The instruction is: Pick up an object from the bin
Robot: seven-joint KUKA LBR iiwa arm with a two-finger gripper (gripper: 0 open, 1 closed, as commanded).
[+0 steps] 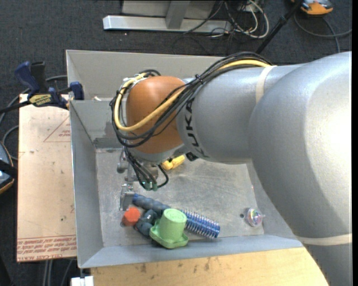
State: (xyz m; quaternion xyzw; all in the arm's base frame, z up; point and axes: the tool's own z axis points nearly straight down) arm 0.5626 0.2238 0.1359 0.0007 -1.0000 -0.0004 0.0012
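While near the bin's (84, 184) left wall, the end effector's (130, 192) grip cannot be told; green cup (170, 228) hugs near wall.

A: What lies by the near wall of the bin (86, 190)?
B: A lime-green cup (170, 228), touching a blue ribbed coil (202, 225) on its right.
A: Anything apart from those?
B: A small shiny bead (253, 217), alone toward the right corner. Black cables (246, 17) lie on the dark floor (33, 33) beyond.
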